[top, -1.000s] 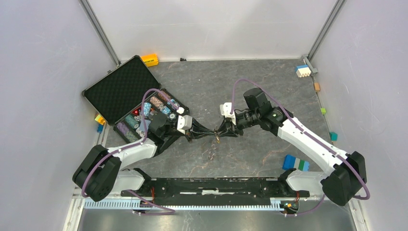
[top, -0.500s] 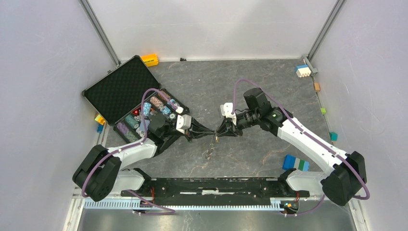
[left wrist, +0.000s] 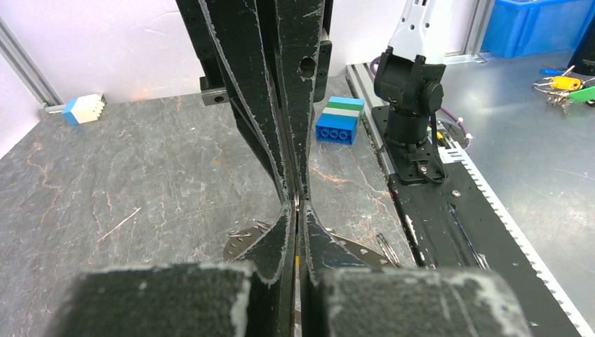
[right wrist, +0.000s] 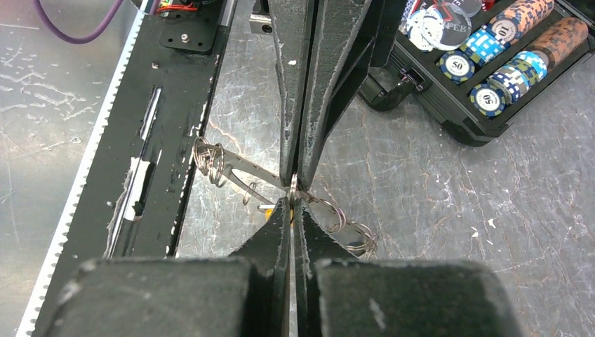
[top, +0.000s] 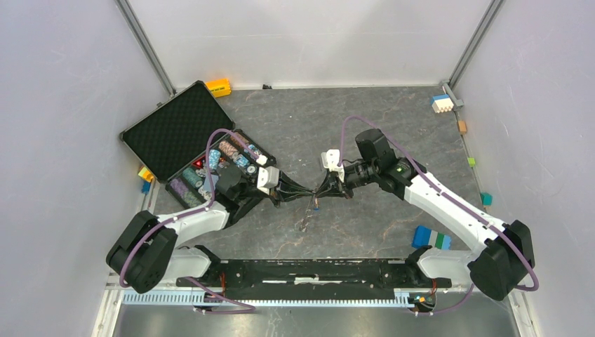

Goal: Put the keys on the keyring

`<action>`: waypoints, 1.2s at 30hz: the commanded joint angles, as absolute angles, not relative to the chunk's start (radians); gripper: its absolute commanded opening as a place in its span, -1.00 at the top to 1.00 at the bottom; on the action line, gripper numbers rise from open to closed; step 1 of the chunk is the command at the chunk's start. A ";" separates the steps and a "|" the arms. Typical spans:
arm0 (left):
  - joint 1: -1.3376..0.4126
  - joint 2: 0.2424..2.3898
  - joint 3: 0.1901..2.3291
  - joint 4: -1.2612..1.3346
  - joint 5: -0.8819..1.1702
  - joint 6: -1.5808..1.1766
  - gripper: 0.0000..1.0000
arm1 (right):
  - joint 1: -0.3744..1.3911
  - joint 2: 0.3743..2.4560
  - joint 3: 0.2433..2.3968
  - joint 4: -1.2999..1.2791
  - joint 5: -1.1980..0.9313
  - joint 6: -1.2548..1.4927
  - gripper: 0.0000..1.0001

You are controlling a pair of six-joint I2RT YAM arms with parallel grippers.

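Keyring [top: 307, 217] hangs as a thin silvery strand over the middle of the bench [top: 302, 119], below the point where both hands meet tip to tip; left hand [top: 311, 195] is pinched fully closed with a sliver of its metal between the fingertips; right hand [top: 320, 195] is closed tight as well, though what it grips I cannot tell; one of the keys [right wrist: 269, 208], yellow-headed, sits just beside the tips; a chip case [top: 175, 133] lies open at far left; a blue block [top: 429, 237] sits near right.
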State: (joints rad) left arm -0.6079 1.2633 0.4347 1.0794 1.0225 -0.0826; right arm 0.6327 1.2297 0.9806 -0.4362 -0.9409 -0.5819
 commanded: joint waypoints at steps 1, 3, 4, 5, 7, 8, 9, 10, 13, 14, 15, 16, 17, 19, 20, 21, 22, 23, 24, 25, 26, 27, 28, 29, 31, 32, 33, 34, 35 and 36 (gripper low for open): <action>-0.611 1.264 0.439 1.150 1.013 -0.102 0.96 | 0.629 1.209 0.968 -0.394 -0.909 -0.568 1.00; -0.612 1.268 0.439 1.143 1.006 -0.089 0.96 | 0.630 1.200 0.975 -0.404 -0.883 -0.570 1.00; -0.611 1.268 0.441 1.131 1.006 -0.076 0.96 | 0.630 1.197 0.983 -0.411 -0.870 -0.570 1.00; -0.611 1.267 0.445 1.109 1.006 -0.060 0.94 | 0.631 1.197 0.992 -0.422 -0.853 -0.572 1.00; -0.611 1.261 0.455 1.063 1.003 -0.028 0.84 | 0.636 1.208 1.018 -0.461 -0.814 -0.581 1.00; -0.611 1.256 0.459 1.034 1.000 -0.008 0.76 | 0.643 1.216 1.038 -0.491 -0.792 -0.591 1.00; -0.611 1.248 0.468 0.996 0.997 0.010 0.64 | 0.649 1.227 1.053 -0.518 -0.772 -0.602 1.00; -0.611 1.240 0.477 0.953 0.989 0.049 0.57 | 0.658 1.233 1.067 -0.540 -0.750 -0.607 1.00; -0.611 1.217 0.511 0.806 0.978 0.125 0.34 | 0.684 1.245 1.093 -0.586 -0.678 -0.618 1.00; -0.611 1.211 0.516 0.779 0.973 0.147 0.29 | 0.690 1.247 1.102 -0.598 -0.660 -0.621 1.00; -0.611 1.207 0.520 0.749 0.968 0.169 0.23 | 0.696 1.254 1.113 -0.614 -0.640 -0.623 1.00; -0.611 1.202 0.525 0.725 0.960 0.187 0.19 | 0.700 1.259 1.124 -0.628 -0.626 -0.626 1.00; -0.611 1.200 0.529 0.704 0.952 0.203 0.16 | 0.707 1.266 1.134 -0.642 -0.611 -0.627 1.00; -0.612 1.201 0.532 0.690 0.935 0.217 0.11 | 0.721 1.278 1.151 -0.658 -0.580 -0.625 1.00; -0.611 1.202 0.533 0.689 0.931 0.221 0.10 | 0.729 1.283 1.159 -0.667 -0.565 -0.625 1.00; -0.611 1.204 0.536 0.687 0.928 0.223 0.10 | 0.736 1.290 1.169 -0.672 -0.550 -0.622 1.00; -0.611 1.206 0.538 0.684 0.930 0.224 0.09 | 0.744 1.297 1.178 -0.679 -0.537 -0.618 1.00; -0.611 1.210 0.540 0.682 0.931 0.228 0.09 | 0.750 1.305 1.190 -0.686 -0.523 -0.614 1.00; -0.612 1.212 0.540 0.679 0.931 0.234 0.09 | 0.756 1.311 1.202 -0.694 -0.512 -0.612 1.00; -0.612 1.216 0.542 0.675 0.933 0.239 0.08 | 0.762 1.318 1.212 -0.700 -0.499 -0.610 1.00; -0.612 1.218 0.541 0.675 0.933 0.246 0.08 | 0.770 1.326 1.224 -0.708 -0.488 -0.609 1.00; -0.613 1.221 0.541 0.675 0.935 0.250 0.08 | 0.777 1.334 1.236 -0.719 -0.477 -0.609 1.00; -0.614 1.225 0.541 0.676 0.937 0.255 0.08 | 0.781 1.343 1.246 -0.725 -0.468 -0.609 1.00; -0.615 1.228 0.541 0.679 0.938 0.257 0.08 | 0.787 1.349 1.255 -0.732 -0.463 -0.606 1.00; -0.618 1.239 0.541 0.694 0.947 0.255 0.08 | 0.795 1.360 1.268 -0.740 -0.455 -0.604 1.00; -0.618 1.243 0.540 0.703 0.951 0.254 0.08 | 0.800 1.366 1.272 -0.743 -0.449 -0.602 1.00; -0.620 1.247 0.536 0.714 0.955 0.252 0.09 | 0.804 1.371 1.279 -0.748 -0.442 -0.603 1.00; -0.621 1.251 0.533 0.727 0.957 0.247 0.09 | 0.808 1.375 1.285 -0.753 -0.442 -0.602 1.00; -0.621 1.256 0.531 0.746 0.957 0.240 0.11 | 0.811 1.380 1.288 -0.755 -0.438 -0.601 1.00; -0.622 1.260 0.528 0.762 0.957 0.234 0.16 | 0.815 1.386 1.292 -0.758 -0.435 -0.600 1.00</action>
State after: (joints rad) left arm -0.6155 1.2434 0.5060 0.6849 0.9440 0.2058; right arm 0.7994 1.3750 1.2293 -0.7471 -0.4591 -0.6075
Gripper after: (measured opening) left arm 0.453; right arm 0.009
